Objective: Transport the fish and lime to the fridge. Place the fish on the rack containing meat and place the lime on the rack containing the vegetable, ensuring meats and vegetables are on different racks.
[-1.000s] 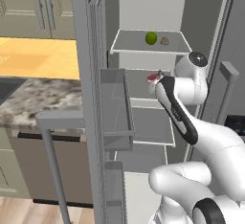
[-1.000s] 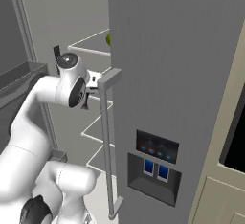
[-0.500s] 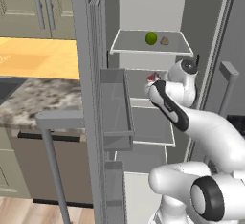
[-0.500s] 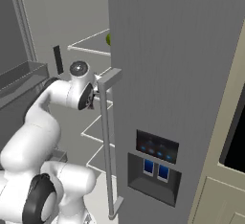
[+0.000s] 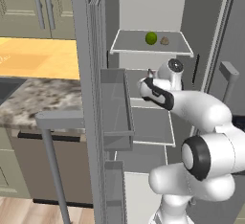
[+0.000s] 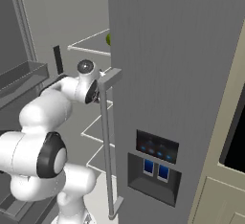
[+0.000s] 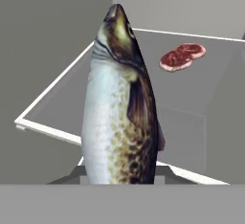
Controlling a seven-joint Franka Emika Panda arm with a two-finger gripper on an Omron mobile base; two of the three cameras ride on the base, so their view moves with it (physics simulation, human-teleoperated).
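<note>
The fridge [image 5: 210, 36] stood open, and in the last second the arm had folded lower and nearer to the rack with meat [image 7: 95, 89]. This suggested the fish was about to be set down. The lime [image 5: 151, 38] already lay on the top rack [image 5: 125, 46] beside the brown vegetable [image 5: 164, 40], so that half looked done. The fish [image 7: 122, 103] was pinched in the gripper [image 7: 122, 175], head toward the meat [image 7: 182, 56]. The shelf had free room between its white front edge and the meat; the door bin [image 5: 117, 108] stood close on the left.
</note>
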